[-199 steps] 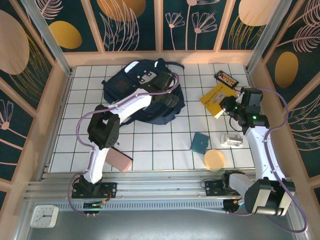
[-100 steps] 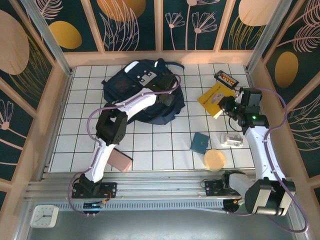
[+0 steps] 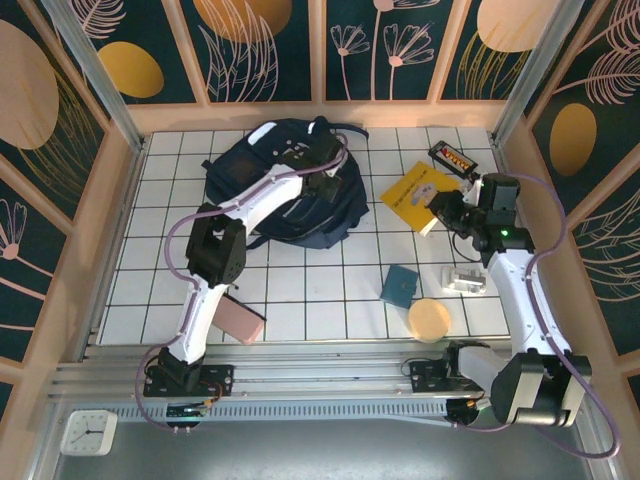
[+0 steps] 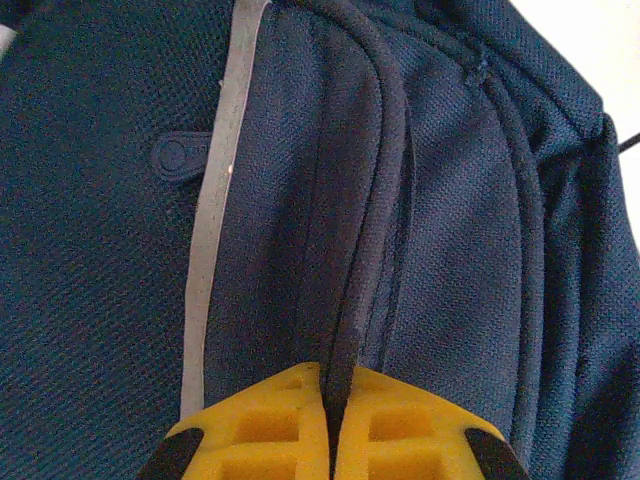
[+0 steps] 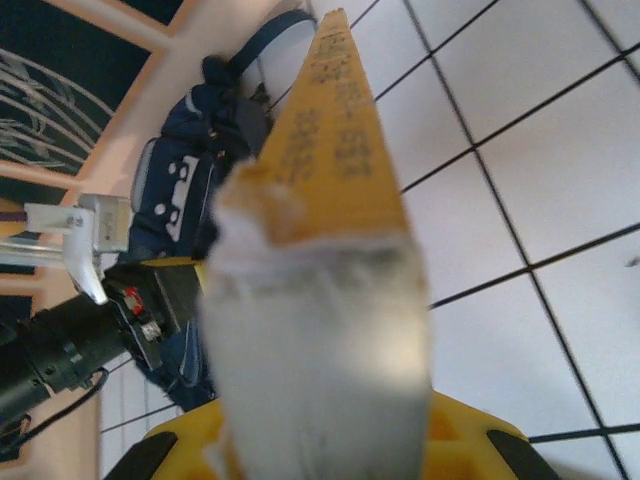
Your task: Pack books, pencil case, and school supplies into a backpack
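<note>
The white tiled table [image 3: 300, 290] is boxed in by a wooden rim on three sides. Its left columns and most of the strip between the bag and the near edge lie bare.

The backpack [image 3: 240, 165] is the biggest thing. It lies flat at the back, left of centre, navy with pale grey patches and dark straps. The left arm crosses its near half and hides part of it. The left end effector [image 3: 325, 165] sits on the bag's upper right part. In the left wrist view the end effector [image 4: 335, 400] is pinched tight on a raised, piped seam of the backpack [image 4: 100, 250], beside a grey trim strip. What lies under the fold cannot be made out.

The yellow book [image 3: 415, 190] lies right of the bag, near the right wall, and shows its cartoon cover. The right end effector [image 3: 440, 212] is clamped on its near right corner. In the right wrist view the book [image 5: 335, 150] runs edge-on away from the end effector [image 5: 320, 440], and its near end is a pale blur.

The pink pencil case [image 3: 243, 323] lies at the near left, just beside the left arm's lower link. The teal pad [image 3: 400, 287] lies tilted, right of centre. A tan disc [image 3: 430, 320] lies just beside it, nearer the front edge.
</note>
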`<state>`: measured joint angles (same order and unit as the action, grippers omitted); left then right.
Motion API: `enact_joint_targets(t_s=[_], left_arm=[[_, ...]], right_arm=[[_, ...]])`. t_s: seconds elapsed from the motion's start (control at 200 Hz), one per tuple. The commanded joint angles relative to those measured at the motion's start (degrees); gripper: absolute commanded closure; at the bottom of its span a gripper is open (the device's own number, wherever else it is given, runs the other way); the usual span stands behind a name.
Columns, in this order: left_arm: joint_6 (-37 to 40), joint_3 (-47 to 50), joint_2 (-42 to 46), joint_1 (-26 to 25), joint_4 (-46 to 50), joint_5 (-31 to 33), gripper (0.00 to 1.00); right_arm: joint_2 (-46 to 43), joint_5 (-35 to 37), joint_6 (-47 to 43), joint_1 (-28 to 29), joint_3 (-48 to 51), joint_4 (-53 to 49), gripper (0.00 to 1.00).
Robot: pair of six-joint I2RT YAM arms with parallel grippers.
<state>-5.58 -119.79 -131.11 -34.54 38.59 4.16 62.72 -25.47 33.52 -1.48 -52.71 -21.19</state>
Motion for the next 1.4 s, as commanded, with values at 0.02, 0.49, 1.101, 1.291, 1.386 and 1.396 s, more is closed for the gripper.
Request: enact_joint_targets(t_s=[0.02, 0.49, 1.101, 1.291, 1.386, 1.396], left_arm=[[-3.83, -7.27, 7.38, 2.87, 2.01, -4.29, 1.00], [-6.41, -19.43, 7.10, 5.45, 6.86, -12.75, 1.00], [-9.08, -27.96, 2.06, 5.54, 9.94, -14.25, 1.00], [-9.93, -34.30, -3.12, 5.63, 14.06, -11.11, 1.00], [-10.38, -37.37, -5.65, 5.65, 15.10, -10.48, 1.00], [-10.36, -37.61, -5.85, 5.63, 15.17, -10.42, 1.00]], right_arm=[[0.90, -9.51, 2.86, 1.15, 0.39, 10.20, 1.00], [21.60, -19.28, 13.09, 13.13, -3.19, 33.27, 1.00], [61.71, -14.97, 22.06, 22.27, -33.75, 42.67, 0.56], [54.70, -8.37, 9.14, 20.64, -32.79, 20.89, 0.19], [48.67, -5.38, 6.77, 19.17, -28.45, 15.23, 0.18], [47.94, -5.00, 6.61, 18.91, -27.83, 14.76, 0.18]])
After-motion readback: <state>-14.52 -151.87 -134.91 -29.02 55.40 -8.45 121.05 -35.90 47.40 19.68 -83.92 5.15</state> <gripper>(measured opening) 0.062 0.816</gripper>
